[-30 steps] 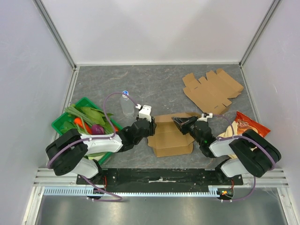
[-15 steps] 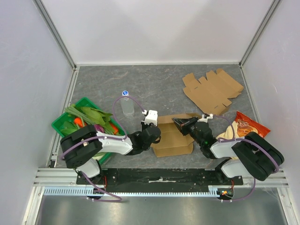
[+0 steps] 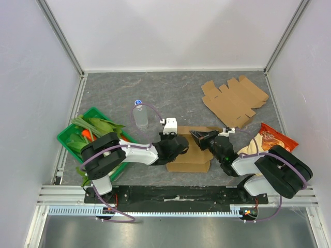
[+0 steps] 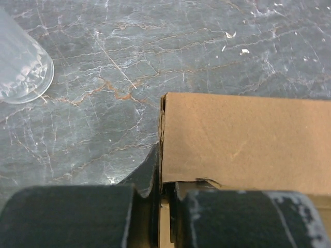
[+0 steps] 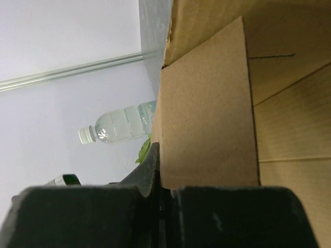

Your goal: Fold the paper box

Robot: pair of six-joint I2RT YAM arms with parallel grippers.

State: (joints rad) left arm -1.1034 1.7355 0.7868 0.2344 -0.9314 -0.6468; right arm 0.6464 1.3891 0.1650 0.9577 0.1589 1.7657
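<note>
I have both claws on the paper box (image 3: 192, 155), which lies on the bench (image 3: 176, 93) between them, close to the arm bases. My left claw (image 4: 164, 192) is pinched almost closed on a thin upright cardboard edge at the box's left corner. Through its wrist camera the brown panel spreads out ahead of the fingers and off to their right, with bare bench ahead and to their left. From above, this claw's tips are tucked under its own wrist, so I cannot tell from there how deep the bite goes.

My right claw (image 5: 164, 192) is clamped tight on a flap near the middle of the box's far side. In its wrist camera that flap runs straight out from between the fingers, and more of the box fills the view beside it. The box touches both claws, with the left claw at its left edge and the right claw near the middle of its far side.

A clear bottle (image 3: 140, 114) stands beyond the left claw, a little to its left and apart from the box. A green tray (image 3: 63, 135) of vegetables lies well to the left of that claw, beside the arm's elbow. A flat cardboard blank (image 3: 235, 101) lies well beyond the right claw. A snack bag (image 3: 270, 140) lies off to that claw's right.
</note>
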